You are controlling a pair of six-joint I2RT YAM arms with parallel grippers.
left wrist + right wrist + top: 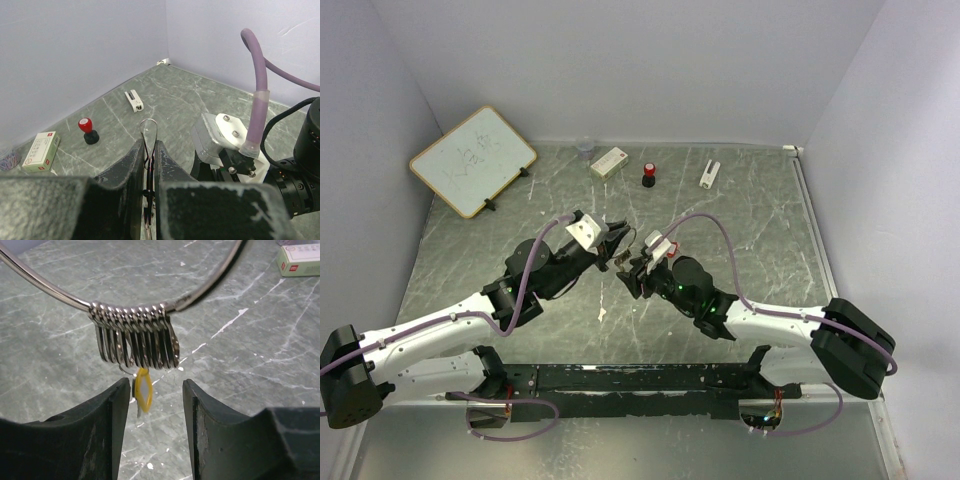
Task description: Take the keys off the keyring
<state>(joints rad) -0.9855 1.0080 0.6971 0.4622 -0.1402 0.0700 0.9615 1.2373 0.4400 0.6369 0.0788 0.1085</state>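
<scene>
Left gripper (149, 150) clamped on keyring (149, 129), loop poking past fingertips. Right gripper (156, 385) parted, keys (135, 342) bunched just ahead, yellow key (143, 391) between jaws. Step: another key grab, likely. Next: pinch, work along wire.

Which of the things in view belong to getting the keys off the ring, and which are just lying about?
In the job: keyring, pinched in the left gripper; yellow-headed key hanging from it, between the open fingers of the right gripper.

Lying about: whiteboard, clear cup, small box, red-topped knob, small white piece.
</scene>
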